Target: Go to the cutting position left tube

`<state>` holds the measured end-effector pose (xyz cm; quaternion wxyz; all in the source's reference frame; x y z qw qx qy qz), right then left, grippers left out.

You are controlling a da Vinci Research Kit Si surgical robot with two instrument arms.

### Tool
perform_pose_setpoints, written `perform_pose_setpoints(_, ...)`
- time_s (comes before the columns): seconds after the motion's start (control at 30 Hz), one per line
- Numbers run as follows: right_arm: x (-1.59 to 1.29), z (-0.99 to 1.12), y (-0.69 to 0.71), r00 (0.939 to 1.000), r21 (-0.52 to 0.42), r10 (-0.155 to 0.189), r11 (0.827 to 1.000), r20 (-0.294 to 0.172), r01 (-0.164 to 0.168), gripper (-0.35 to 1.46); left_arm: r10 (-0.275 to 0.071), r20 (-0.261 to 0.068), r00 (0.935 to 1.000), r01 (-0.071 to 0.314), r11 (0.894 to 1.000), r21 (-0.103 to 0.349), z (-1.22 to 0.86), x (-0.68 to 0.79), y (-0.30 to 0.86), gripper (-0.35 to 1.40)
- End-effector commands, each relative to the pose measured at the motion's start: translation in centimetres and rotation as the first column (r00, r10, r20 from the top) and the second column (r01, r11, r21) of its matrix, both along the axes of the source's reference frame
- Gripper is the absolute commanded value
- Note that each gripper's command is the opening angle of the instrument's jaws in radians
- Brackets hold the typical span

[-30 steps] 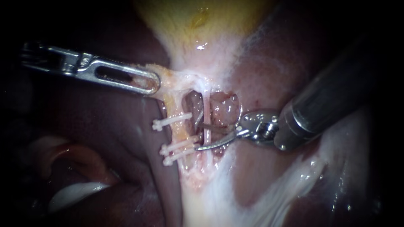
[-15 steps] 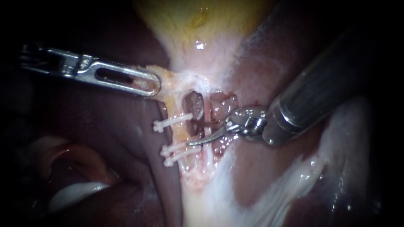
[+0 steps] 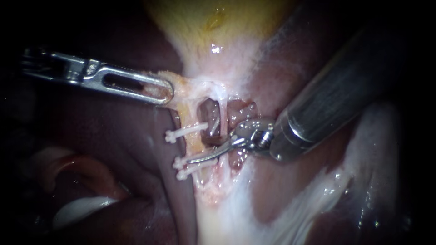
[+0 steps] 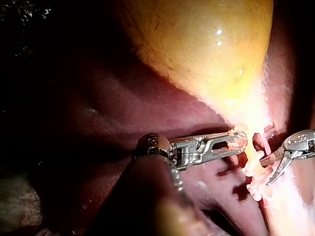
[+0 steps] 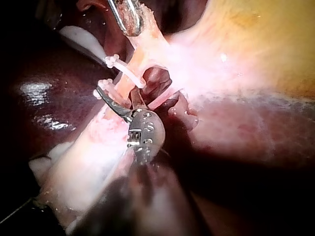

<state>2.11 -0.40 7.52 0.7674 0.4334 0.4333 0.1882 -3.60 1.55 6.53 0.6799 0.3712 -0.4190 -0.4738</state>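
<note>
We find the right instrument [image 3: 197,151] with its two curved blades parted. A clear gap shows between them and nothing is gripped. In the endoscope view the bright lower blade lies across the front of the left tube [image 3: 194,144], just left of frame centre, and its tip reaches the tube's left edge. The darker upper blade sits in the window between the two tubes; we cannot tell how far its tip extends.

The left tube carries three white clips. The upper clip [image 3: 184,131] sits above the blades. The lower pair of clips [image 3: 194,167] sits directly under the lower blade, which overlaps the nearer clip of the pair. The thin right tube [image 3: 222,106] runs down beside the left tube and meets the blades near their pivot. Whether it passes in front of them or behind them is not clear.

The right wrist view shows one blade curving across the orange-tinted tube ahead of the pivot, with clips just beside its tip. The left wrist view shows the same two blades spread apart. The right shaft enters from the upper right of the endoscope frame.

The left instrument [image 3: 165,93] lies at upper left, its slotted jaws closed on pale neck tissue [image 3: 181,86] at the head of the tubes. The yellow gallbladder [image 3: 218,22] fills the top centre. Dark liver [image 3: 113,149] surrounds the field.
</note>
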Motion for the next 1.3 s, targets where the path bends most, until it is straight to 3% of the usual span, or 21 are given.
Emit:
perform_pose_setpoints(0.03,0.01,0.01,0.00,1.0000,0.000,0.003,1.000,-0.003,-0.003,1.18,0.000,0.000,1.0000,0.000,1.000,0.000,0.01,-0.01,0.00,-0.18)
perform_pose_setpoints(0.3,0.11,0.02,0.02,0.9992,0.017,0.007,1.000,-0.040,-0.006,1.18,0.001,0.000,1.0000,-0.001,1.000,0.000,0.02,-0.04,0.00,-0.18)
perform_pose_setpoints(0.63,0.29,0.02,0.05,0.9924,0.064,0.024,0.998,-0.120,-0.017,1.18,-0.001,-0.001,1.0000,0.001,1.000,0.000,0.04,-0.09,0.02,-0.18)
perform_pose_setpoints(0.9,0.40,0.05,0.05,0.9885,0.071,0.047,0.997,-0.143,-0.037,1.18,-0.002,-0.001,1.0000,0.002,1.000,0.000,0.04,-0.10,0.02,-0.18)
perform_pose_setpoints(1.3,0.40,0.05,0.05,0.9885,0.071,0.046,0.997,-0.144,-0.036,1.18,-0.002,-0.001,1.0000,0.002,1.000,0.000,0.05,-0.10,0.03,-0.18)
